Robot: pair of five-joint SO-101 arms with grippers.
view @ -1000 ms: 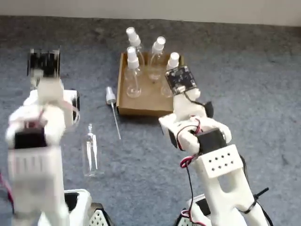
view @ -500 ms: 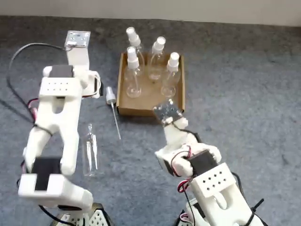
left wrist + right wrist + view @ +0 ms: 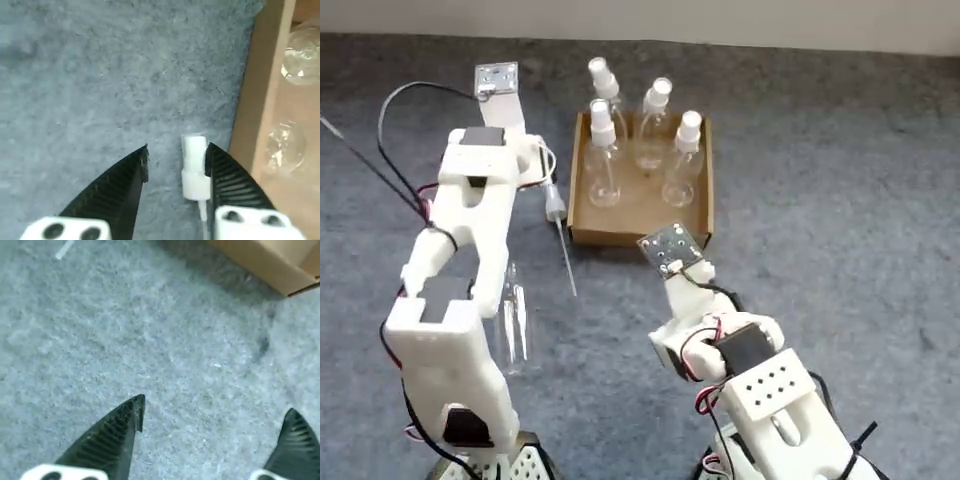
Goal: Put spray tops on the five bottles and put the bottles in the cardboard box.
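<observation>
Round spray top [image 3: 195, 167], L end effector [image 3: 177, 149] arrived

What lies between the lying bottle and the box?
The loose spray top with its thin tube lies there on the carpet, near the box, as the high view shows. The open left gripper straddles its head.

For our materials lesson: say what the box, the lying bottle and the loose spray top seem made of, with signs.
Box: matte brown cardboard, thin raw-edged walls. Bottle: clear glossy plastic, possibly glass; the grey table covering shows through. Spray top: smooth white, probably plastic.
</observation>
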